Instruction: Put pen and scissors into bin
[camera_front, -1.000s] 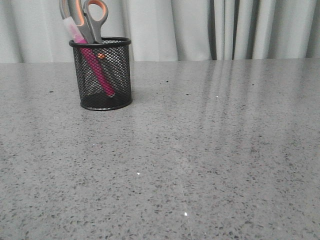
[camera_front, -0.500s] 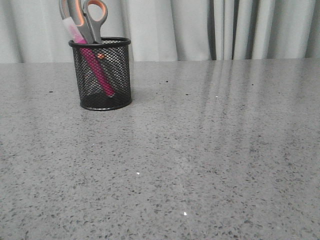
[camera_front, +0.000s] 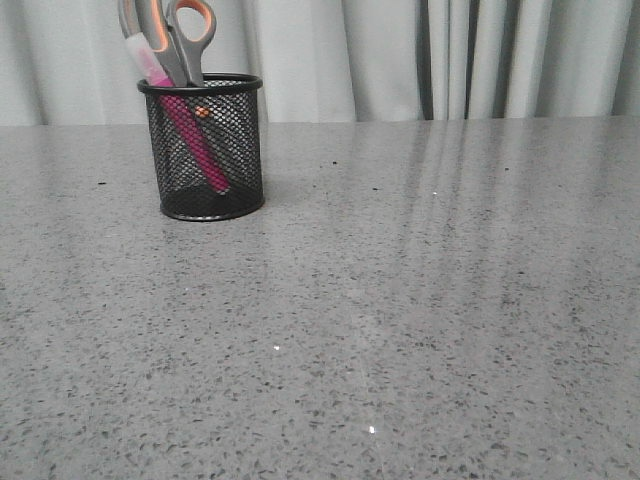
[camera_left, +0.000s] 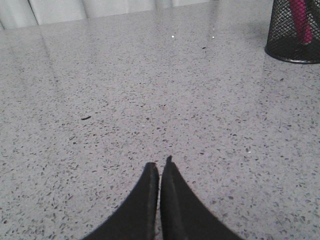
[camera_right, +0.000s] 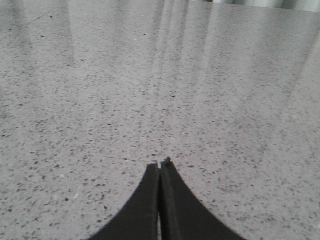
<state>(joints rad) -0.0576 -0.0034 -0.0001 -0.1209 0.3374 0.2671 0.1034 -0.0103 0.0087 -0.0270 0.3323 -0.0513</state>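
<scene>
Nothing has moved: pen (camera_front: 185, 140) and scissors (camera_front: 180, 35) stand in the bin (camera_front: 205, 150); both jaws pressed together.

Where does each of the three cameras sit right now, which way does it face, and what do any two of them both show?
Front view: looks forward across the grey table at the curtain; shows the bin holding the pen and scissors; no arm visible.
Left wrist view: on the left arm, low over the table, facing the bin; left gripper shut and empty.
Right wrist view: on the right arm, over bare table; right gripper shut and empty.
Shared: front and left wrist views both show the bin and pen.
</scene>
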